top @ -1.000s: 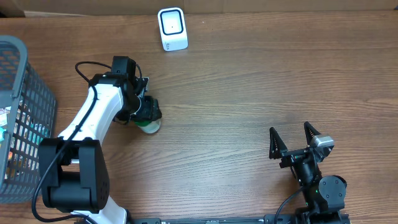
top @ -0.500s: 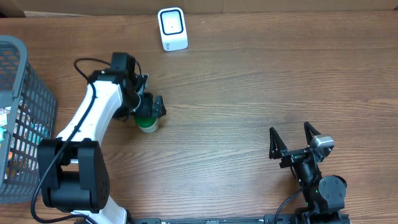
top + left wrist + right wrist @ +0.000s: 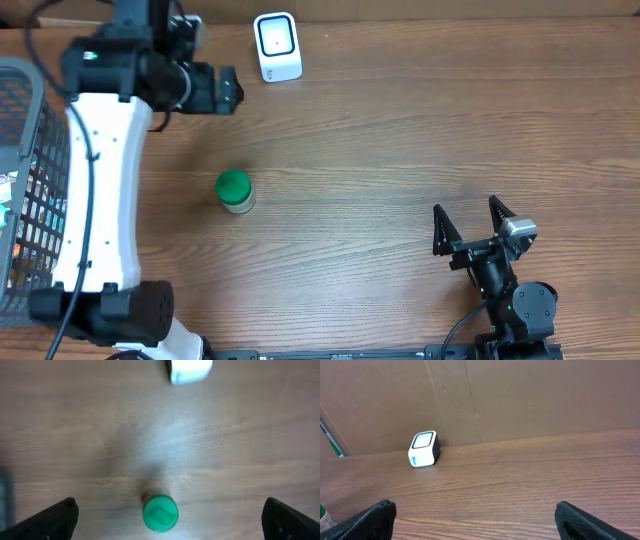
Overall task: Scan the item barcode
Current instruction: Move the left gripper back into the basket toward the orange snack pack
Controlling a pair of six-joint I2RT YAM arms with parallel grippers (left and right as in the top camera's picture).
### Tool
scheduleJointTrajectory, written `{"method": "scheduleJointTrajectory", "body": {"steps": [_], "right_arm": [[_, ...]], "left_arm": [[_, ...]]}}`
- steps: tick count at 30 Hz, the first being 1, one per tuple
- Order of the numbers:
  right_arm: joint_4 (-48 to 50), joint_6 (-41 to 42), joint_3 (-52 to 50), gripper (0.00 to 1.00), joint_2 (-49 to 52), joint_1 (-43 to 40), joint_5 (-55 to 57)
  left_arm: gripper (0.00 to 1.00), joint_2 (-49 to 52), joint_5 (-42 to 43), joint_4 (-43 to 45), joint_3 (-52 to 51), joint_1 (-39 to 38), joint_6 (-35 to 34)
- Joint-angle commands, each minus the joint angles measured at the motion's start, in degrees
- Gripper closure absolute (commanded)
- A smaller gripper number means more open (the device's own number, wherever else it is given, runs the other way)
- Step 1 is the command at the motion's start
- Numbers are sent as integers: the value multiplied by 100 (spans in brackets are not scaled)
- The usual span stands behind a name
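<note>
Left pincer (image 3: 229, 90) hovering released, empty | right pincer (image 3: 467, 222) idling released | bottle (image 3: 235, 190) standing well apart from far-edge scanner (image 3: 277, 46) | scan seemingly remaining undone

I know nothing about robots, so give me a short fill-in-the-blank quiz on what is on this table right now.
The bottle on the table has a ___ lid. It stands ___, not on its side. The left fingers, clear of the bottle, are ___, not shut. The scanner near the back wall is mostly ___.
Missing words: green; upright; open; white.
</note>
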Motion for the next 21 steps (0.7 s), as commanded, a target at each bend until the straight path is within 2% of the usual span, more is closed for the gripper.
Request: {"method": "scheduleJointTrajectory", "body": {"steps": [1,7,9,11,14,21], "right_arm": [[24,-9,-59,0,-57,26,68],[24,-9,-59,0,-57,26,68],[24,-9,-59,0,-57,26,66],[24,-9,-59,0,-57,26,68],[24,-9,-59,0,-57,26,66],[24,-9,-59,0,-57,26,66]], "left_arm": [[0,-175,35,-540,1034,601,-186],[4,-179,68,-1045,1709,1963,-621],[14,-181,42,-1084,1711,2516,-846],[19,-175,-101,-1038,1648,3064,-1270],[18,-175,-20,-920,1574,3845,-1757],[16,-166,-118,-846,1499,4892,-1718]]}}
